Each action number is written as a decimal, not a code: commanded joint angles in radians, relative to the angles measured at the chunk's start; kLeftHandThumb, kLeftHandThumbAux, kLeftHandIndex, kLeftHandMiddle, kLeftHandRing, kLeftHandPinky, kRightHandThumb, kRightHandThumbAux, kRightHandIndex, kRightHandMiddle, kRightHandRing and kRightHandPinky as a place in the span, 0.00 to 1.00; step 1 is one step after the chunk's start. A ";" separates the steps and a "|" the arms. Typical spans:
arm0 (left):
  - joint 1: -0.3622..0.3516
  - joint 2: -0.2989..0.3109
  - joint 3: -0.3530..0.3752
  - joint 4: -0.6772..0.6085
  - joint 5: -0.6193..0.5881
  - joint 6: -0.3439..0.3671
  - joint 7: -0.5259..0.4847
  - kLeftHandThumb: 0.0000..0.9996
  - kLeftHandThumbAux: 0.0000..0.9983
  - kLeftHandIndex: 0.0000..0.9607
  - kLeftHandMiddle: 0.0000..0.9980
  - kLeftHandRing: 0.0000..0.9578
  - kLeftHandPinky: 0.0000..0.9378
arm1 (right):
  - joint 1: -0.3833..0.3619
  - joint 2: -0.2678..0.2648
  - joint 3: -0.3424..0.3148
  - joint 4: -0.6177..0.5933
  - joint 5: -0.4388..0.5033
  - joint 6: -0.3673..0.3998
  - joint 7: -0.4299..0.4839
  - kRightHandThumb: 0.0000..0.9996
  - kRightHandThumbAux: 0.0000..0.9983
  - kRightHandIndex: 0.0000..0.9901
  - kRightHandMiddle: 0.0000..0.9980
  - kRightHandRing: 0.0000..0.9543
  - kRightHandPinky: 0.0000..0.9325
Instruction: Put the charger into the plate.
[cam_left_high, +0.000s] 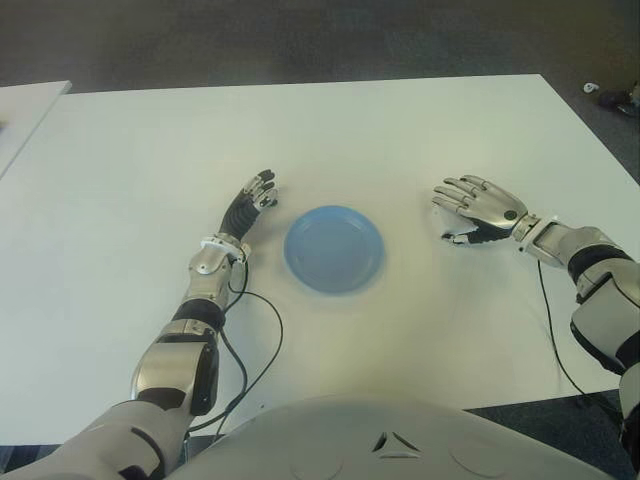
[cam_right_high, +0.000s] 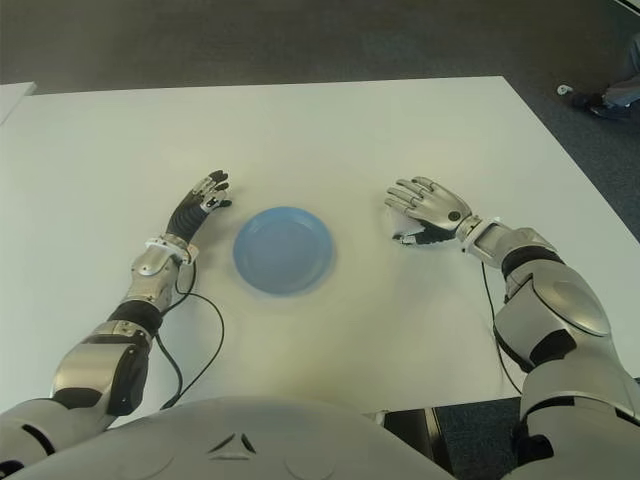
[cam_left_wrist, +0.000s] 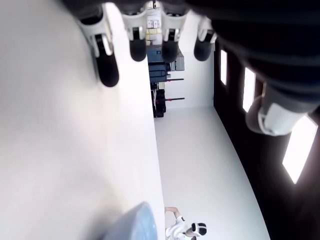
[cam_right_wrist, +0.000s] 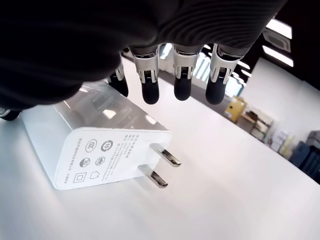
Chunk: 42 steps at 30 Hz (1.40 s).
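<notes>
The blue plate (cam_left_high: 300, 262) lies empty at the middle of the white table (cam_left_high: 400, 130). The charger (cam_right_wrist: 100, 145) is a white block with two metal prongs, lying on its side on the table right of the plate. My right hand (cam_left_high: 458, 212) hovers directly over it, its fingers (cam_right_wrist: 182, 80) spread above the block and not closed around it. In the eye views only a white sliver of the charger (cam_left_high: 457, 237) shows under the palm. My left hand (cam_left_high: 256, 193) shows just left of the plate with its fingers stretched out and nothing in it.
A black cable (cam_left_high: 268, 352) loops on the table by my left forearm. A second white table (cam_left_high: 25, 110) stands at the far left. Small objects (cam_left_high: 612, 97) lie on the floor beyond the table's right corner. A person (cam_left_wrist: 186, 230) shows far off in the left wrist view.
</notes>
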 joint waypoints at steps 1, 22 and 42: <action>0.047 0.006 -0.011 0.025 0.008 0.065 -0.037 0.00 0.42 0.01 0.00 0.00 0.01 | 0.065 0.051 0.006 0.007 0.013 0.008 0.032 0.44 0.09 0.00 0.00 0.00 0.00; 0.057 0.021 0.006 0.016 -0.030 0.066 -0.097 0.00 0.39 0.02 0.00 0.00 0.03 | 0.157 0.101 -0.049 0.003 0.156 -0.058 0.031 0.37 0.09 0.00 0.00 0.00 0.00; 0.056 0.038 0.016 0.027 -0.042 0.056 -0.133 0.00 0.39 0.01 0.00 0.00 0.03 | 0.183 0.136 -0.049 0.000 0.183 -0.073 0.042 0.37 0.10 0.00 0.00 0.00 0.15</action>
